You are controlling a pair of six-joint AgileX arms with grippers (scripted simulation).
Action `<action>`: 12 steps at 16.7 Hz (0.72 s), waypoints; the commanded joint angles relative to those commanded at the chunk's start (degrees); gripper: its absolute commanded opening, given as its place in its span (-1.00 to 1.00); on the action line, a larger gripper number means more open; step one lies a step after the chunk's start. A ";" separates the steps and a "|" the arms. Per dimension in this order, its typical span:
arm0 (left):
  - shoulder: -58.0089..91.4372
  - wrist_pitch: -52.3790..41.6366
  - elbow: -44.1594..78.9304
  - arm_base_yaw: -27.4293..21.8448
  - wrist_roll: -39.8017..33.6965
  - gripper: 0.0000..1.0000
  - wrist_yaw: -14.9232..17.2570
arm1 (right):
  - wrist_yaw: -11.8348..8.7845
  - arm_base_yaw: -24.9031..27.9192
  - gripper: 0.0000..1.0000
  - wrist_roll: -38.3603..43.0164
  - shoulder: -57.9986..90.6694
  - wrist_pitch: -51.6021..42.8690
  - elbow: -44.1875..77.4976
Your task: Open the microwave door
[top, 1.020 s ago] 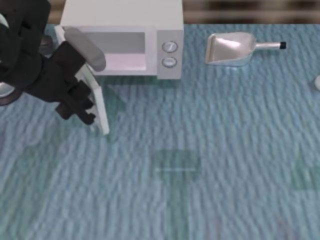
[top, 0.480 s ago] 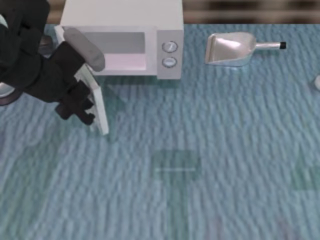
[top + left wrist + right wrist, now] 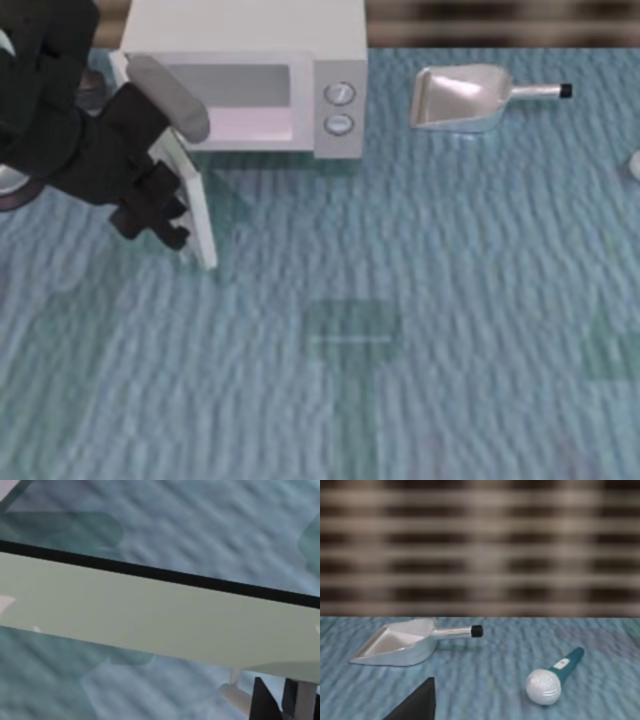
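Note:
The white microwave (image 3: 245, 30) stands at the back left of the table, its two silver knobs (image 3: 340, 93) facing the front. The microwave door (image 3: 200, 220) is swung wide open toward the front, and the pale interior (image 3: 250, 110) shows. My left gripper (image 3: 172, 222) is at the door's free end, on its outer side, shut on the door handle. In the left wrist view the door (image 3: 150, 610) crosses as a pale band; the handle (image 3: 235, 695) meets my left gripper (image 3: 282, 705). My right gripper (image 3: 420, 705) shows only as a dark wedge.
A metal scoop (image 3: 460, 97) with a black-tipped handle lies at the back, right of the microwave; the right wrist view shows the scoop (image 3: 400, 645) too. A teal microphone (image 3: 550, 680) with a white head lies near the right edge of the blue table (image 3: 400, 380).

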 joint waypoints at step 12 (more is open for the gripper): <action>0.27 -4.21 0.58 4.50 10.84 -1.00 4.29 | 0.00 0.00 1.00 0.00 0.00 0.00 0.00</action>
